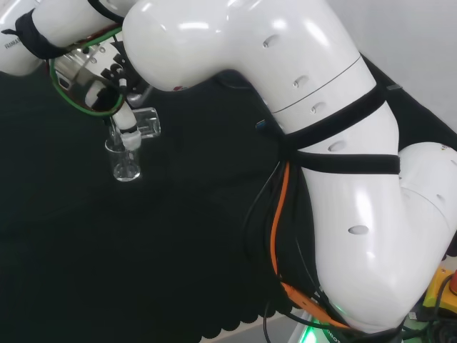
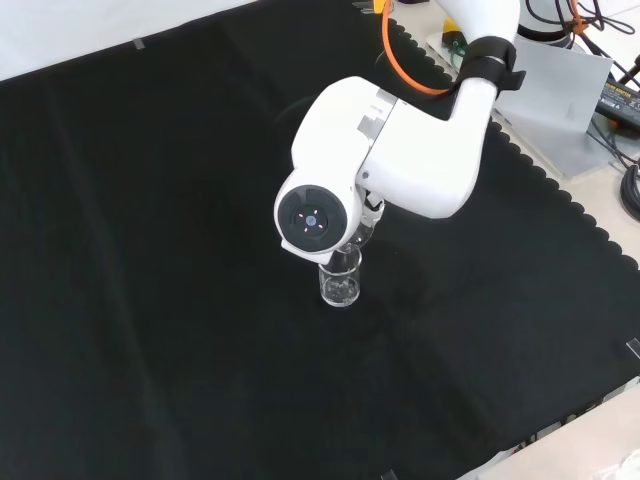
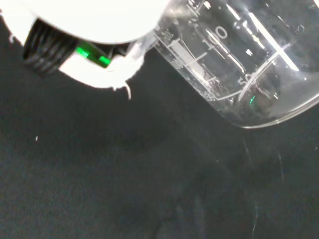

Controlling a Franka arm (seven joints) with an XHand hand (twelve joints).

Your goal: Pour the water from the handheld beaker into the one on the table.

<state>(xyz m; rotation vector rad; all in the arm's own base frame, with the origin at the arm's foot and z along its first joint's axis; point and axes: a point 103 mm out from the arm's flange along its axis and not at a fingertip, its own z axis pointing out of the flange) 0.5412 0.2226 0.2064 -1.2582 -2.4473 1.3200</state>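
In the upper left of the head view the robot hand hangs over the black cloth of the counter, and its fingers close round a clear held beaker that lies tipped on its side. Directly beneath it, a little lower in the frame, stands a second clear beaker upright on the cloth — the tipped one's mouth sits just above its rim. Whether water is running between them cannot be told. To the right, the big white arm links take up the rest of the frame, with an orange cable trailing down along them.

In the front view, the cloth-covered counter spreads across most of the frame. Near the middle the standing beaker rests on it, and just above it sits a white link with a round grey cap. The arm runs up from there toward the upper right.

In the wrist view, a white part of the robot hand shows beside the held beaker — tilted, with printed scale marks on its clear wall and a little liquid gathered at its low side.
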